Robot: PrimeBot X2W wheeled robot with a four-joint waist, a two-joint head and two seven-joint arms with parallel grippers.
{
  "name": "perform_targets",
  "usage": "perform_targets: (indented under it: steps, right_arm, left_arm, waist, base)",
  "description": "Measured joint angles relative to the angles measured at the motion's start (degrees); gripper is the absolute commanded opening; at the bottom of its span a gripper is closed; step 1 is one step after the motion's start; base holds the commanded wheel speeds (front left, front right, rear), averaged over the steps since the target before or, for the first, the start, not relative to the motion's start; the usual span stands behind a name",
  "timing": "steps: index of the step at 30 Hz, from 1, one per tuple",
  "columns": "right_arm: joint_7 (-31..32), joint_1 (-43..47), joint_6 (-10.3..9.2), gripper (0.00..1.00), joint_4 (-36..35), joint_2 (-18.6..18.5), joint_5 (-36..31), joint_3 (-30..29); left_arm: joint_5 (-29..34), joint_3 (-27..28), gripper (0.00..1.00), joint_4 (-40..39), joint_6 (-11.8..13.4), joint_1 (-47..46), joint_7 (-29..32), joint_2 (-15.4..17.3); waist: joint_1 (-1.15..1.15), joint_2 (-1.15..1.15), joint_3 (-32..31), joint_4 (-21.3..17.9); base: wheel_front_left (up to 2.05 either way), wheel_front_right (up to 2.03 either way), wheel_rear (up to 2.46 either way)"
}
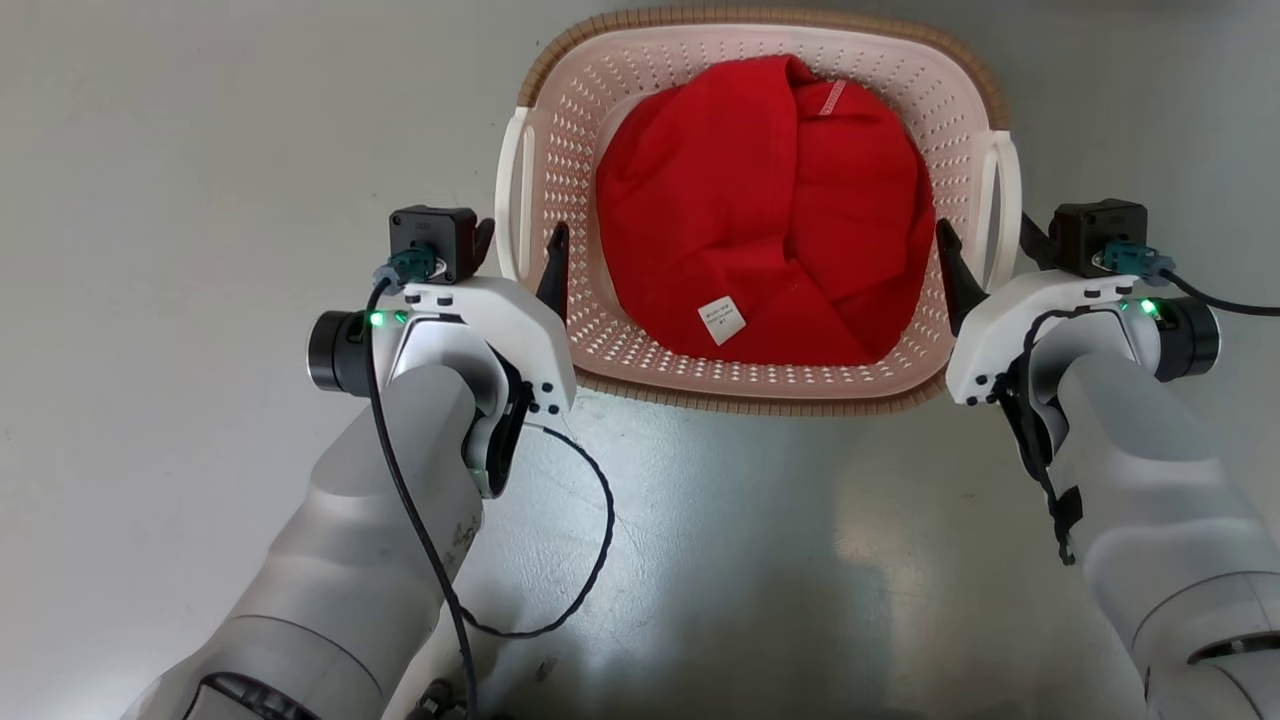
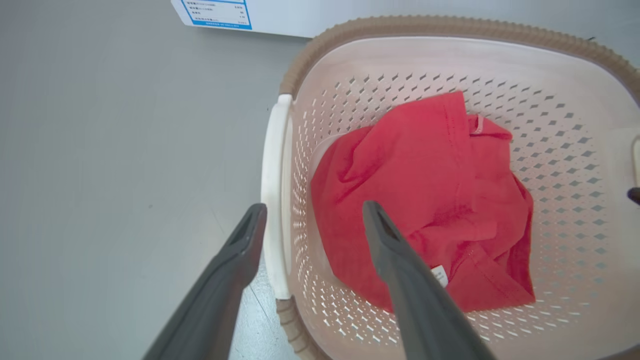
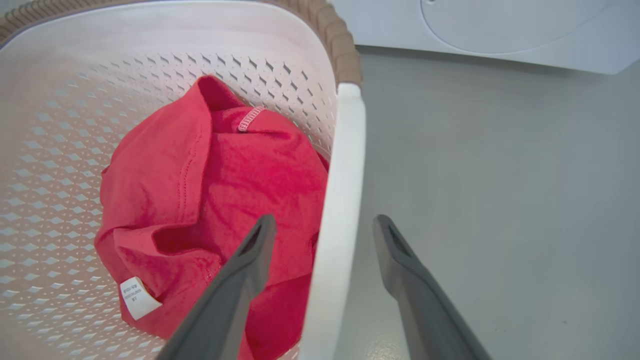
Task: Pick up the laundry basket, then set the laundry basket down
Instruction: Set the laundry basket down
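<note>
The laundry basket (image 1: 742, 397) is cream-white and perforated with a brown woven-look rim, and it lies at the top centre of the head view with a red garment (image 1: 760, 200) inside. My left gripper (image 1: 520, 245) is open and straddles the white left loop handle (image 2: 274, 200), one finger inside the basket wall (image 2: 450, 65) and one outside. My right gripper (image 1: 990, 245) is also open, and its fingers stand on either side of the right handle (image 3: 340, 200). The gap between each pair of fingers is wide.
Grey floor surrounds the basket. A white box with a blue label (image 2: 225, 15) lies beyond the basket's left side, and a white appliance panel (image 3: 500, 30) beyond its right side. A black cable (image 1: 600, 540) loops off my left forearm.
</note>
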Motion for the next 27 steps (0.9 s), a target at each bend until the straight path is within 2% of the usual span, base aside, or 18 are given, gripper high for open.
perform_targets:
  steps: [16,27]
  right_arm:
    - [0.0,0.1,0.00,1.00,-1.3,0.0,1.6,2.0]
    - [-0.1,2.3,0.00,1.00,-3.1,0.1,8.3,7.6]
  left_arm:
    - [2.3,2.9,1.00,1.7,0.2,0.2,-0.1,-0.1]
    - [6.0,9.2,1.00,1.1,-0.5,3.5,-0.1,0.5]
  waist:
    - [0.00,0.00,-4.2,-1.0]
    - [0.00,0.00,-10.3,-2.4]
  base:
    - [0.00,0.00,0.00]
    - [0.00,0.00,0.00]
